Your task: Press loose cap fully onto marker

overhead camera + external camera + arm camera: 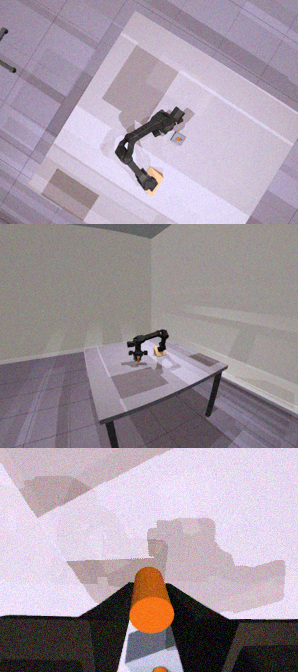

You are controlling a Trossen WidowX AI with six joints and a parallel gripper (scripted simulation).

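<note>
Top view: the grey square holder block [173, 140] [144, 647], with the orange-topped marker [178, 139] [160, 669] upright in it, stands well inward from every edge of the pale surface [228, 156] [105, 412] [40, 598]. Wrist view: my black gripper [168, 127] [138, 359] [149, 587] is partly closed, its fingers gripping the orange cylindrical cap [138, 360] [151, 615]. Cap is off the marker, near the block; contact with the surface cannot be determined.

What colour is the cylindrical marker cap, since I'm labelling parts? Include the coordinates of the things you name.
Bright orange cylindrical marker cap [138, 359] [151, 614], clearest in the wrist view.
</note>
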